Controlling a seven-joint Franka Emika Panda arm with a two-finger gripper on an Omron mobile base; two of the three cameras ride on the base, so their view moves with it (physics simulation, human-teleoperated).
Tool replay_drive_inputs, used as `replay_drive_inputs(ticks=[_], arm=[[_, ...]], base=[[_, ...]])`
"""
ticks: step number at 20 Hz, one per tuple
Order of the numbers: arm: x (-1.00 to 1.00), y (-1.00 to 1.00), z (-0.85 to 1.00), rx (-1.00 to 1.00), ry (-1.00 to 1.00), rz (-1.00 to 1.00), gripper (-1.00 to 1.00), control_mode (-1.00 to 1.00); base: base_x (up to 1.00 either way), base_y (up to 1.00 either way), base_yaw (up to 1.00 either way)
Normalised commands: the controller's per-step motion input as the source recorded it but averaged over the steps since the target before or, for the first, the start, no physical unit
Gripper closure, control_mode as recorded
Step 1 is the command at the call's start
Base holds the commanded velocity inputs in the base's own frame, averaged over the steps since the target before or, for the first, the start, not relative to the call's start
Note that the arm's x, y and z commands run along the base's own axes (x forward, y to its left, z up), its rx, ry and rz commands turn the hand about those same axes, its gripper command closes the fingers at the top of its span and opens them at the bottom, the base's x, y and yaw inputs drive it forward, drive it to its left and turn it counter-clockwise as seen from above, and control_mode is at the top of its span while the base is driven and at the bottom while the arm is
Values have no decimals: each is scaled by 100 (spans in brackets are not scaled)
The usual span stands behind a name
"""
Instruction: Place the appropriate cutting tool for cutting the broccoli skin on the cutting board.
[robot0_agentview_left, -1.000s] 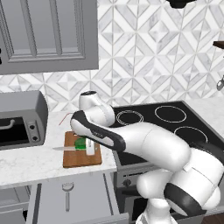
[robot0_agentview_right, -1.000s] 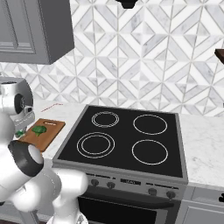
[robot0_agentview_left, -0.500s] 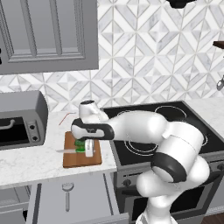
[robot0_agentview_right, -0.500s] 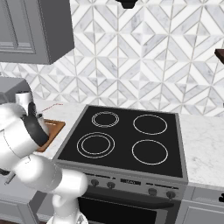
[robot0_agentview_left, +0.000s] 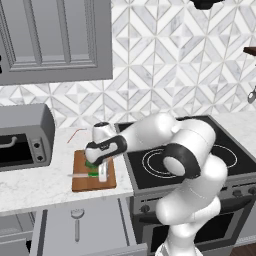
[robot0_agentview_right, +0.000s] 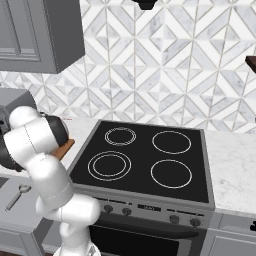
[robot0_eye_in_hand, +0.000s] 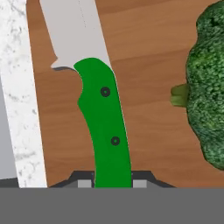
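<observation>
1. Left base view: gripper (robot0_agentview_left: 102, 173) hangs low over the cutting board (robot0_agentview_left: 93, 181), which lies on the counter (robot0_agentview_left: 35, 187) between the toaster oven (robot0_agentview_left: 22, 136) and the stove (robot0_agentview_left: 200, 157). A thin silvery blade sticks out past the board's left edge, and some green shows under the hand. An all-grey peeler (robot0_agentview_left: 76, 221) lies in the open drawer below, untouched.

2. Right base view: the arm's own bulk covers most of the board; a brown corner (robot0_agentview_right: 65, 147) peeks out beside the stove (robot0_agentview_right: 145, 160). The fingers are hidden, so this side settles nothing.

3. Hand view: the knife (robot0_eye_in_hand: 103, 116) runs up from between the two fingertips, which sit against either side of its green handle, so I judge the grip closed on it. The handle is over wood, the blade reaches toward the marble edge, and the broccoli (robot0_eye_in_hand: 208, 87) rests on the board just beside it, apart. I cannot tell whether the knife is resting or just above. What remains, I judge, is letting go and lifting away.
</observation>
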Motion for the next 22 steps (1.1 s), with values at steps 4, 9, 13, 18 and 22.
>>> replay_drive_inputs(ticks=[4, 9, 13, 18, 22], arm=[[13, 0, -44, 1, 0, 0, 100, -100], [1, -7, -14, 3, 0, 0, -100, -100], [-37, -28, 16, 8, 0, 0, -100, -100], [-58, -46, 48, 7, 0, 0, -100, -100], [-60, -52, 66, 7, -2, 0, -100, -100]], base=[[0, 0, 0], [0, 0, 0], [0, 0, 0], [0, 0, 0], [0, 0, 0]])
